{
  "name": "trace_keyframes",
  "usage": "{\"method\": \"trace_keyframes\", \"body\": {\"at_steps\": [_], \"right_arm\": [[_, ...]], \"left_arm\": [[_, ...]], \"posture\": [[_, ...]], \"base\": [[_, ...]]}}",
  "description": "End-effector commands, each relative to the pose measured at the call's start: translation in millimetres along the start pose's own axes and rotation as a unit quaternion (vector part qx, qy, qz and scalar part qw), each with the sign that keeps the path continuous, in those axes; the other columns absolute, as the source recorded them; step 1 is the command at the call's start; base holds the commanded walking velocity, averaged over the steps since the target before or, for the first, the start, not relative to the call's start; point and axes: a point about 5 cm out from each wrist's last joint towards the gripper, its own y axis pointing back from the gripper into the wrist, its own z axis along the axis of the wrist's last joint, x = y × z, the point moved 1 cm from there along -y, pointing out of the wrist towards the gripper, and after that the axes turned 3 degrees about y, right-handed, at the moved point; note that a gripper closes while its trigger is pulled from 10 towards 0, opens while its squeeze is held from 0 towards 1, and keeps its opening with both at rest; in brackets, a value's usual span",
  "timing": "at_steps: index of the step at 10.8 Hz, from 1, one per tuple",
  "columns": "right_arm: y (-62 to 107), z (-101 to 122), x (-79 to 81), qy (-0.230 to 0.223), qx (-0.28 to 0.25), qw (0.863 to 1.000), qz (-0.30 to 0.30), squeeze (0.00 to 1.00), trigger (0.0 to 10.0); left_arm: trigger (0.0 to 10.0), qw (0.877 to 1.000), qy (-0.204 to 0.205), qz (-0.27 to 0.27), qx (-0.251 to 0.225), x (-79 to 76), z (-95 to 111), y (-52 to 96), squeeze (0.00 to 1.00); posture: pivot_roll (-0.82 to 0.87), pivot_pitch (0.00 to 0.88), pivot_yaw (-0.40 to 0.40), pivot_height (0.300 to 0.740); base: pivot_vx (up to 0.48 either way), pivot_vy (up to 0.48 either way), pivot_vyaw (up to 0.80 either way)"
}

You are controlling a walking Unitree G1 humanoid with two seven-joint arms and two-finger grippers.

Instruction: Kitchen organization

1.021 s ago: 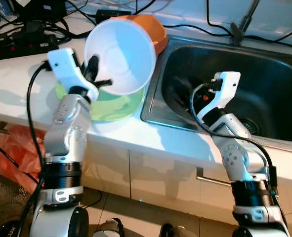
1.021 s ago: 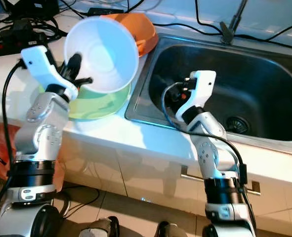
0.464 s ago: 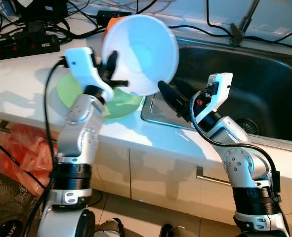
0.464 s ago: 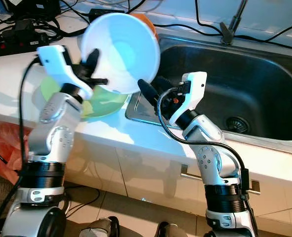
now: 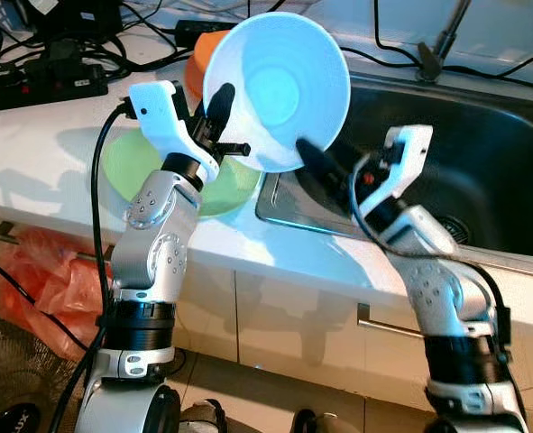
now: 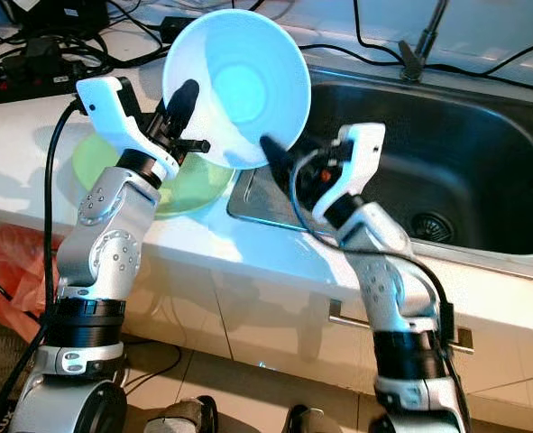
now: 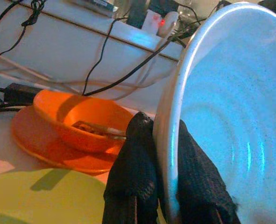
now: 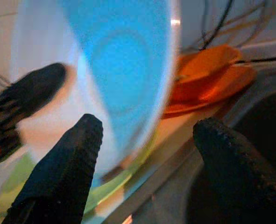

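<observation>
The left wrist view reveals an orange bowl [image 7: 81, 123] holding something; left gripper [image 7: 168, 172] pinches the white bowl [image 5: 280, 90] rim, right gripper [image 8: 147, 158] spread wide at its five o'clock.

A white bowl [image 5: 280, 86] tinted blue inside, a lime-green plate [image 5: 158, 171], an orange bowl [image 7: 84, 119] on an orange plate [image 7: 44, 149], black-fingered pincers.

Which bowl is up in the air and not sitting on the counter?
The white bowl. The left gripper pinches its rim and holds it tilted above the counter, while the orange bowl sits on its orange plate.
</observation>
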Motion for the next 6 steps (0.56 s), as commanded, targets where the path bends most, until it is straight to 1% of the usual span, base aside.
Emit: {"method": "trace_keyframes", "body": {"at_steps": [1,2,3,6], "right_arm": [[-1.3,6.5,-7.8,0.003,-0.019,0.999,-0.028,0.00,10.0],[-2.4,7.7,-10.3,-0.002,-0.023,0.999,-0.038,0.00,4.2],[-2.7,9.3,-14.0,-0.012,-0.030,0.998,-0.052,0.00,0.0],[-4.1,10.5,-19.5,-0.017,-0.021,0.996,-0.082,0.00,0.0]], "left_arm": [[0.0,1.000,0.000,-0.023,-0.015,-8.5,5.9,1.0,0.00],[0.0,1.000,0.000,-0.027,-0.015,-10.4,6.0,1.2,0.00],[0.0,0.999,0.000,-0.033,-0.015,-12.7,6.3,1.5,0.00],[0.0,0.999,0.004,-0.047,-0.008,-16.8,2.4,4.4,0.00]], "posture": [[0.10,0.128,-0.016,0.740],[0.10,0.130,-0.018,0.740],[0.10,0.130,-0.017,0.740],[0.10,0.135,-0.018,0.740]], "base": [[0.000,0.000,0.00],[0.000,0.000,0.00],[0.000,0.000,0.00],[0.000,0.000,0.00]]}}
